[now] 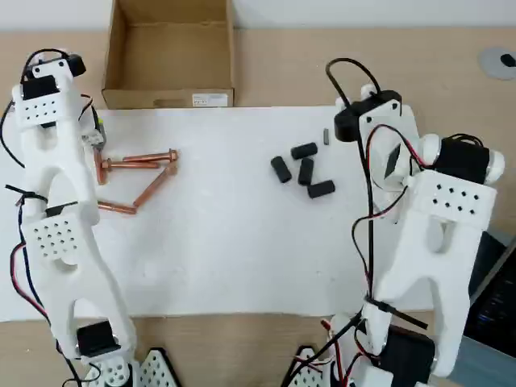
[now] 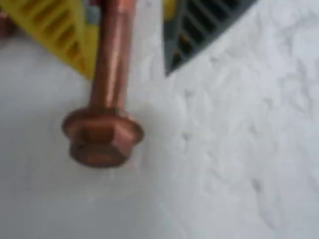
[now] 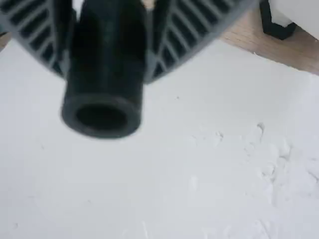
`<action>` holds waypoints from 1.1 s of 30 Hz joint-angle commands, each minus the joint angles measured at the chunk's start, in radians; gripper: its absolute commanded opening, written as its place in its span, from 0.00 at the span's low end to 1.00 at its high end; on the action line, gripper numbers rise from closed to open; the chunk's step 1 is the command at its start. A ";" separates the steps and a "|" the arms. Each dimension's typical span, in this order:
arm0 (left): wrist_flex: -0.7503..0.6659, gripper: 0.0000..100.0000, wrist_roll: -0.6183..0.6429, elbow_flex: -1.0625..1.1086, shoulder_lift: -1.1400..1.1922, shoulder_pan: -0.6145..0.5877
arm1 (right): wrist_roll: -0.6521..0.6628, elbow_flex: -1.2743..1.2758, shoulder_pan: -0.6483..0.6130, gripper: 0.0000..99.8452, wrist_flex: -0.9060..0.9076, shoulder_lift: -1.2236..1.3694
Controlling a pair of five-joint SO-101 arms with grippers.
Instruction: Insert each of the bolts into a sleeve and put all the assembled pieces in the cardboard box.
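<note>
In the left wrist view, my left gripper (image 2: 127, 73) is open around a copper bolt (image 2: 107, 99). Its shank lies against the yellow finger (image 2: 65, 35) and its hex head rests on the white mat. In the high view this gripper (image 1: 97, 149) sits at the mat's left edge, beside several loose bolts (image 1: 137, 161). My right gripper (image 3: 107, 55) is shut on a black sleeve (image 3: 104, 84), open end toward the camera, and sits near the mat's right side (image 1: 329, 135). Several loose sleeves (image 1: 305, 171) lie just left of it. The cardboard box (image 1: 169, 98) stands open at the back.
A white foam mat (image 1: 226, 250) covers most of the wooden table, and its middle and front are bare. Cables hang from both arms. A grey disc (image 1: 498, 61) sits at the far right corner of the table.
</note>
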 commanded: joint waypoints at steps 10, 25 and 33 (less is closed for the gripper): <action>-0.002 0.10 0.032 -0.106 0.108 0.043 | 0.009 0.002 0.010 0.01 -0.012 -0.042; 0.133 0.01 0.028 -0.198 0.127 0.048 | 0.003 -0.005 0.012 0.01 0.006 -0.050; 0.230 0.00 0.124 -0.330 -0.013 0.126 | -0.038 -0.028 0.050 0.01 0.072 -0.114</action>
